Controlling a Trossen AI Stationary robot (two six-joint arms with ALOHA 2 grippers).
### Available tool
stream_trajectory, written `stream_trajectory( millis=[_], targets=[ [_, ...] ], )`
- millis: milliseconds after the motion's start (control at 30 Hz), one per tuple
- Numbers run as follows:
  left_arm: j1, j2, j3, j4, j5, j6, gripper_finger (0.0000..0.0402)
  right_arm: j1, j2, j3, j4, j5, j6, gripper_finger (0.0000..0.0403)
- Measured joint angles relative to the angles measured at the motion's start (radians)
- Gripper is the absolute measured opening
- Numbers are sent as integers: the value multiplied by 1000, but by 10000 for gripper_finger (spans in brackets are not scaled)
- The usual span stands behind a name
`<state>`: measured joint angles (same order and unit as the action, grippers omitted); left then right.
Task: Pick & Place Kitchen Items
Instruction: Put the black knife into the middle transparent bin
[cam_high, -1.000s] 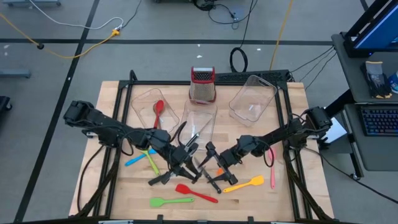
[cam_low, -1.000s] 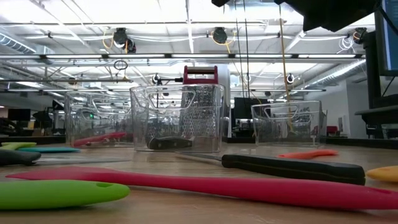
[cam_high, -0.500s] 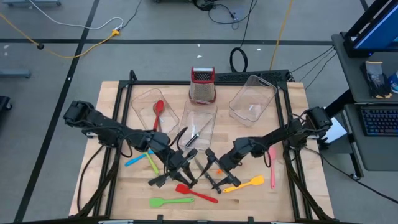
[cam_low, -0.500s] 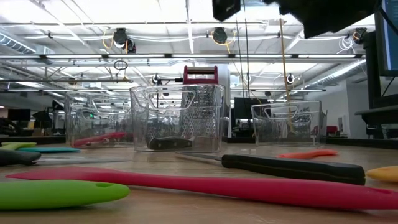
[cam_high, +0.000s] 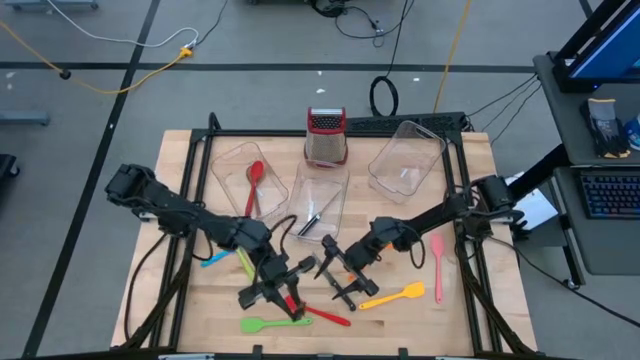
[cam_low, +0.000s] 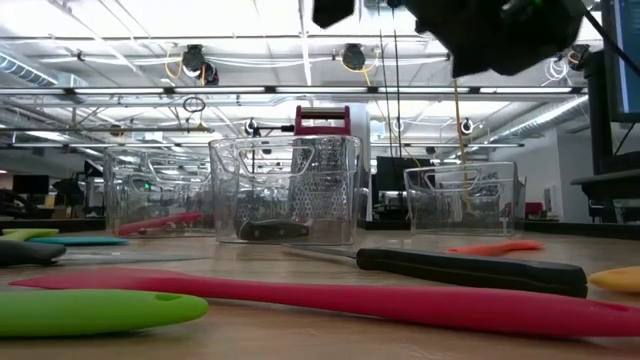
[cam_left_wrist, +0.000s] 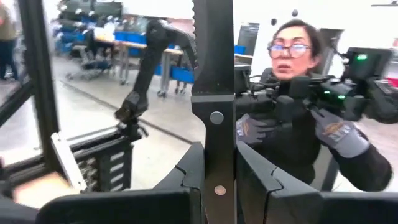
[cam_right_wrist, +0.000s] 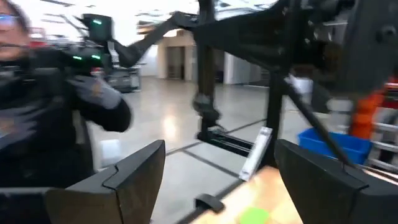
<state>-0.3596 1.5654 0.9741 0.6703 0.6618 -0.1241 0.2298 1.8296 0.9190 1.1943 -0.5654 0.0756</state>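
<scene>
Knife (cam_left_wrist: 214, 93) now clenched in the left gripper (cam_high: 283, 291), apparently lifted off the table; right gripper (cam_high: 338, 268) released.

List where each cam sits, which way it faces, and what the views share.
High view: overhead, straight down; both arms, left tool and right tool over the table.
Low view: table-top height, level across the red spatula toward the clear tub; arm parts at top.
Left wrist view: faces the room; own fingers shut on a black-handled knife.
Right wrist view: faces the room; own fingers open, empty.
Shared: grater in high and low views; a person in both wrist views.
</scene>
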Motion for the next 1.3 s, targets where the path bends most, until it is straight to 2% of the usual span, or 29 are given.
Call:
stream_trajectory(
  millis=[133,267,400,633,833,933,1067,1233,1300],
  targets=[
    [0,58,0,92,56,0,47,-5,1,61,-119,-96,-14,295],
    [0,69,0,118,72,2,47,-3,2,69,-167,-95,-9,295],
    [4,70,0,78,73,46,47,6,2,69,-232,-87,-1,295],
    [6,70,0,-17,41,50,47,32,-19,69,-385,25,69,295],
    [21,70,0,-32,-52,43,47,72,-58,67,-513,108,58,295],
    [33,70,0,-9,-88,37,47,103,-90,67,-620,222,25,295],
    [29,70,0,37,-212,13,47,156,-130,67,-784,462,-71,295],
    [23,69,0,142,-237,16,47,237,-139,67,-799,700,-163,295],
    [21,69,0,154,-284,17,47,272,-138,67,-802,806,-185,295]
  ],
)
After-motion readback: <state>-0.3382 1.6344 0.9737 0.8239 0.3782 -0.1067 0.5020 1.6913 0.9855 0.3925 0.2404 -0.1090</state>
